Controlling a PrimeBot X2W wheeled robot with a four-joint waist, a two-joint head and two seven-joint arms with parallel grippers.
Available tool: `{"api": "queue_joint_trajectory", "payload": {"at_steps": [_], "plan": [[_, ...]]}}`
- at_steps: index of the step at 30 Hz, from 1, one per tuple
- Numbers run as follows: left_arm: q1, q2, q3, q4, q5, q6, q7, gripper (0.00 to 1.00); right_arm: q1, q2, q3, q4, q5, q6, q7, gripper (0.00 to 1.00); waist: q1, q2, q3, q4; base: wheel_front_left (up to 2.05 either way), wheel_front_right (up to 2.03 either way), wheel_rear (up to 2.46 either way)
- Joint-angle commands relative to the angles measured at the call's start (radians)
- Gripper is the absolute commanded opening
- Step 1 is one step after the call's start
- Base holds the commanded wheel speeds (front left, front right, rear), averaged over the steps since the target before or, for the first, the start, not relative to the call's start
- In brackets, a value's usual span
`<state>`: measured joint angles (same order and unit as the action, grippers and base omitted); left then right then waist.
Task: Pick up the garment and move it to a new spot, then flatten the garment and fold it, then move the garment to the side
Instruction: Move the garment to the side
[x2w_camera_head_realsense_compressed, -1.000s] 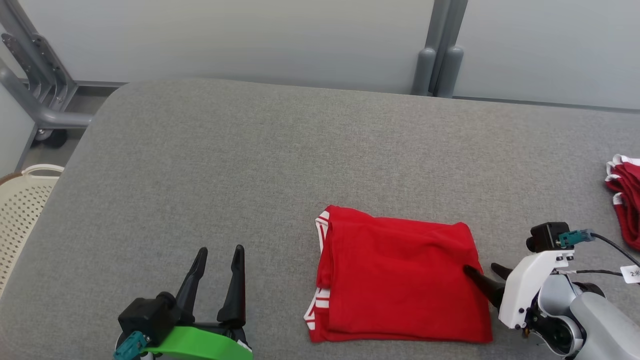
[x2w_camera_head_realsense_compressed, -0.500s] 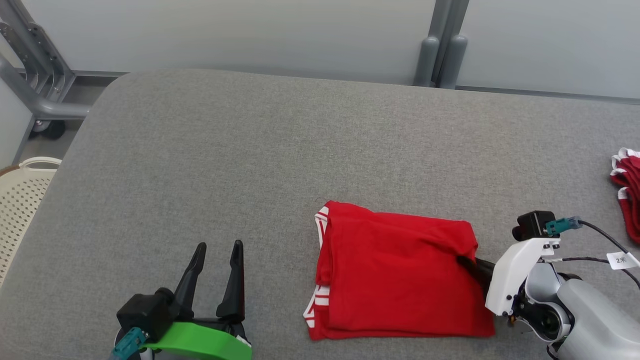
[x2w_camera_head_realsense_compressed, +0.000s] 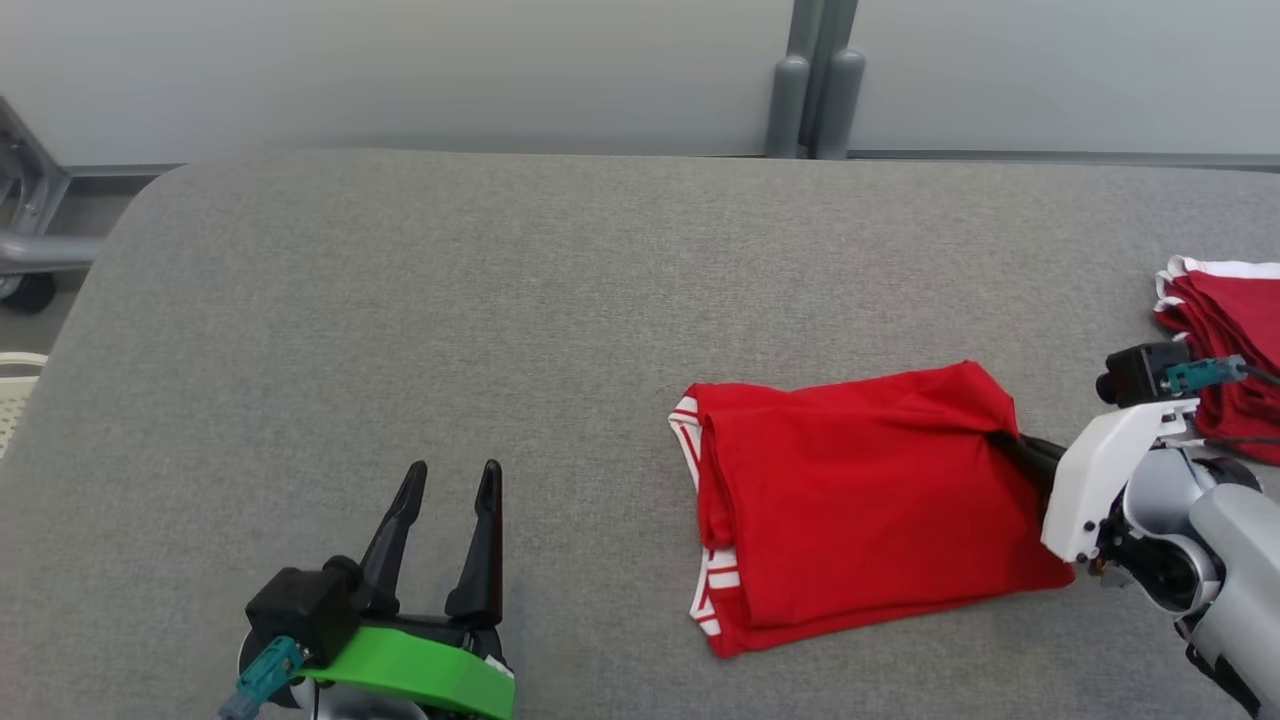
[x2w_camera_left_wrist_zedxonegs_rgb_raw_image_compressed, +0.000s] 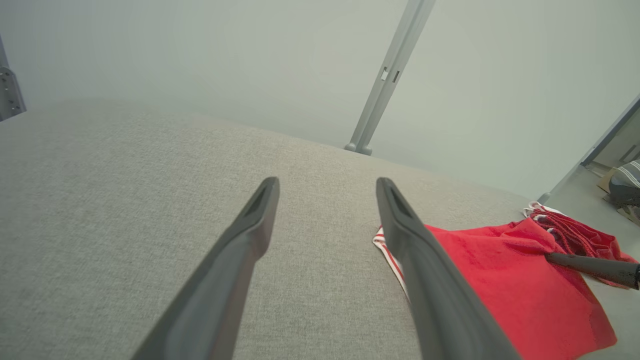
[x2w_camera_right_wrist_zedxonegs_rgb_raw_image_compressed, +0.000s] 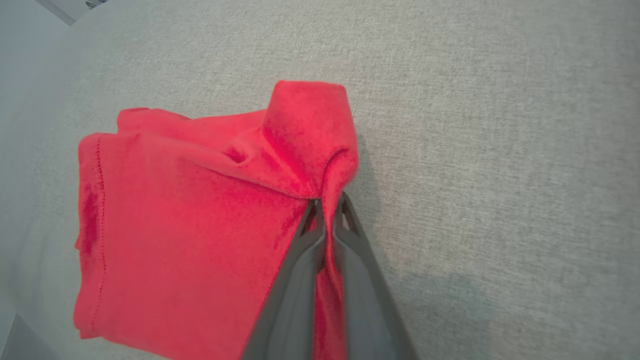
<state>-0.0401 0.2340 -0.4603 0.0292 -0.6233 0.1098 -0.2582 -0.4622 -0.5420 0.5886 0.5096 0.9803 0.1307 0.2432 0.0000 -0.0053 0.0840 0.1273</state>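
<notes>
The garment (x2w_camera_head_realsense_compressed: 860, 500) is red with white-striped trim, folded into a rough rectangle on the grey padded table (x2w_camera_head_realsense_compressed: 400, 300). My right gripper (x2w_camera_head_realsense_compressed: 1005, 445) is shut on the garment's right edge, and the cloth bunches up around the fingertips. In the right wrist view the garment (x2w_camera_right_wrist_zedxonegs_rgb_raw_image_compressed: 190, 210) is pinched between the closed fingers of that gripper (x2w_camera_right_wrist_zedxonegs_rgb_raw_image_compressed: 327, 205), with a fold humped just past them. My left gripper (x2w_camera_head_realsense_compressed: 452, 475) stands open over bare table, well left of the garment. The left wrist view has the left gripper (x2w_camera_left_wrist_zedxonegs_rgb_raw_image_compressed: 327, 185) with nothing between its fingers, and the garment (x2w_camera_left_wrist_zedxonegs_rgb_raw_image_compressed: 500, 280) at right.
A pile of other red garments (x2w_camera_head_realsense_compressed: 1225, 320) lies at the table's right edge, close behind my right wrist. A white perforated basket (x2w_camera_head_realsense_compressed: 10, 390) stands off the table's left side. A grey post (x2w_camera_head_realsense_compressed: 815, 80) rises behind the far edge.
My right gripper has shut on the garment's right edge, which is now bunched and lifted, and the garment has turned slightly. The head camera has shifted. The left gripper stays open.
</notes>
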Motion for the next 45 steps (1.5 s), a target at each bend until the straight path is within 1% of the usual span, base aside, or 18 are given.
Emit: {"api": "queue_joint_trajectory", "payload": {"at_steps": [1, 7, 12, 14, 15, 20, 24, 28, 33, 38, 45], "plan": [[-0.026, -0.003, -0.005, -0.002, 0.009, -0.005, -0.005, 1.0, -0.025, -0.021, -0.005, 0.002, -0.013, 0.0, -0.004, 0.0, 0.0, 0.0053, 0.011, -0.048, 0.0, 0.0, 0.0], [-0.051, -0.005, -0.012, 0.0, 0.016, -0.011, -0.001, 1.0, -0.08, -0.061, -0.015, -0.004, -0.04, 0.0, 0.006, 0.0, 0.0, 0.0053, 0.032, -0.149, 0.0, 0.0, 0.0], [-0.066, 0.002, -0.011, 0.002, 0.025, -0.009, 0.001, 1.0, -0.112, -0.073, -0.026, -0.01, -0.056, 0.0, 0.016, 0.0, 0.0, 0.0053, 0.047, -0.241, 0.0, 0.0, 0.0], [-0.072, 0.005, -0.01, 0.001, 0.03, -0.007, 0.001, 1.0, -0.125, -0.073, -0.029, -0.012, -0.066, 0.0, 0.016, 0.0, 0.0, 0.0053, 0.053, -0.278, 0.0, 0.0, 0.0], [-0.072, 0.005, -0.01, 0.001, 0.03, -0.007, 0.001, 1.0, -0.125, -0.073, -0.029, -0.012, -0.066, 0.0, 0.016, 0.0, 0.0, 0.0053, 0.053, -0.278, 0.0, 0.0, 0.0], [-0.091, 0.012, -0.012, 0.003, 0.041, -0.006, 0.004, 1.0, -0.154, -0.06, -0.04, -0.011, -0.084, 0.0, 0.023, 0.0, 0.0, 0.0053, 0.066, -0.353, 0.0, 0.0, 0.0], [-0.106, 0.014, -0.016, 0.008, 0.045, -0.006, 0.007, 1.0, -0.181, -0.047, -0.042, -0.009, -0.101, 0.0, 0.028, 0.0, 0.0, 0.0053, 0.075, -0.395, 0.0, 0.0, 0.0], [-0.118, 0.011, -0.021, 0.015, 0.045, -0.005, 0.008, 1.0, -0.201, -0.037, -0.051, 0.003, -0.113, 0.0, 0.029, 0.0, 0.0, 0.0053, 0.078, -0.41, 0.0, 0.0, 0.0], [-0.114, 0.007, -0.026, 0.029, 0.038, -0.01, 0.007, 1.0, -0.222, -0.018, -0.057, 0.016, -0.135, 0.0, 0.035, 0.0, 0.0, 0.0053, 0.066, -0.406, 0.0, 0.0, 0.0], [-0.094, 0.003, -0.021, 0.04, 0.028, -0.009, 0.003, 1.0, -0.245, -0.007, -0.057, 0.008, -0.154, 0.0, 0.049, 0.0, 0.0, 0.0053, 0.048, -0.385, 0.0, 0.0, 0.0], [-0.091, -0.005, -0.017, 0.038, 0.028, -0.011, 0.001, 1.0, -0.324, 0.004, -0.073, 0.011, -0.189, 0.0, 0.073, 0.0, 0.0, 0.0053, 0.048, -0.343, 0.0, 0.0, 0.0]]}}
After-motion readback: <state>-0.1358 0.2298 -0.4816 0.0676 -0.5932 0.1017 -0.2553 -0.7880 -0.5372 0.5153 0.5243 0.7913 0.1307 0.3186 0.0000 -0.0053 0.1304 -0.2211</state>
